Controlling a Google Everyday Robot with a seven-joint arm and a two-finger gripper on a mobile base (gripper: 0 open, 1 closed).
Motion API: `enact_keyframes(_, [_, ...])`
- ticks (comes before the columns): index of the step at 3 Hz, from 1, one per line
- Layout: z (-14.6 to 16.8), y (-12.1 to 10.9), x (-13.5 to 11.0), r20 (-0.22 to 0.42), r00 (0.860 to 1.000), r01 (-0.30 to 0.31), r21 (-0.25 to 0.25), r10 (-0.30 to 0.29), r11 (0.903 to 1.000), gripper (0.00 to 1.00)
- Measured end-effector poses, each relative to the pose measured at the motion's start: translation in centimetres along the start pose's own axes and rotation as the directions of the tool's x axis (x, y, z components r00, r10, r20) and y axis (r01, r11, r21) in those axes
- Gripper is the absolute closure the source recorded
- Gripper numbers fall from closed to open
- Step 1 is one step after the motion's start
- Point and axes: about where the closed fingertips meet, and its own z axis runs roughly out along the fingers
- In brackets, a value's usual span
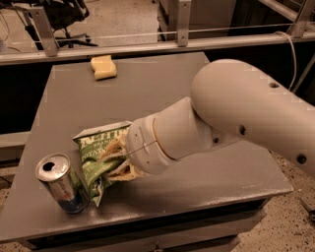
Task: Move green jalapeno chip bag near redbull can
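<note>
**While gripper pinches it, bag sits beside can**

Where the grey table comes to its near left corner, the bag is caught in the gripper, whose pale fingers are pressed into the crinkled green foil from the right. The bag is half upright, its white-lettered top edge tilted toward the back of the table and its lower corner drooping to the surface. Just to its left stands the can, upright, its pull-tab top open to the camera. Bag and can are close enough that it is unclear whether they touch. The thick white arm sweeps in from the right edge of the view and hides the wrist end of the gripper. Well apart from both, a yellow sponge lies near the far edge of the table. Beyond it runs a metal rail, with a chair in the top left corner.
</note>
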Motion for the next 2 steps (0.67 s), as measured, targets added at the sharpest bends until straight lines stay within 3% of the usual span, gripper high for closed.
enact_keyframes(2, [1.01,0.39,0.03,0.012,1.0,-0.01,-0.014,0.01,0.9999,0.4])
